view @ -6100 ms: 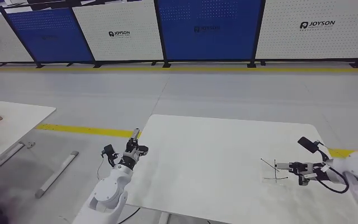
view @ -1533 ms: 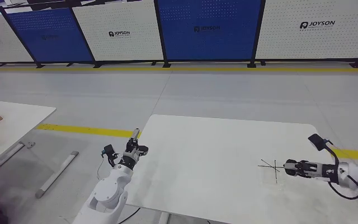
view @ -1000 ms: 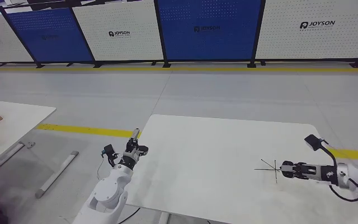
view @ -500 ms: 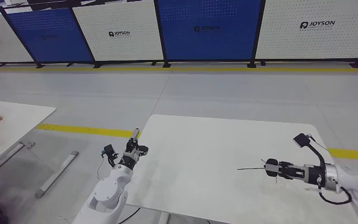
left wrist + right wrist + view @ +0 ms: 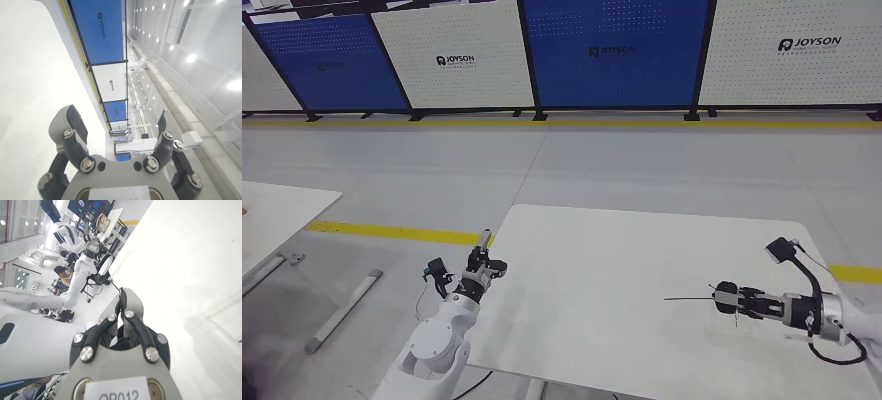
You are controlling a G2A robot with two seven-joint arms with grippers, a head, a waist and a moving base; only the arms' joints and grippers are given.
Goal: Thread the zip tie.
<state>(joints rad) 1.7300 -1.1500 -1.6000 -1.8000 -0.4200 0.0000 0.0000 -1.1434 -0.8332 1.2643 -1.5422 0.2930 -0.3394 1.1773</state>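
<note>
**A:** How much of the thin black plastic zip tie (image 5: pixel 687 298) can you read from the top view?

**B:** A hairline running toward nine o'clock from the right gripper (image 5: pixel 720 298). Its head and teeth are too small to tell.

**A:** And the short dark stroke (image 5: pixel 735 318) at five o'clock of that gripper?

**B:** Too fine. I cannot tell whether it belongs to the same tie.

**A:** Closer in, from the right wrist view?

**B:** The stretch clamped between the black ribbed pads (image 5: pixel 123 298) is hidden.

**A:** Anything cut off?

**B:** The flat white table (image 5: pixel 622 260) runs off the top view's edge at six o'clock, the right arm (image 5: pixel 842 325) at four.
</note>
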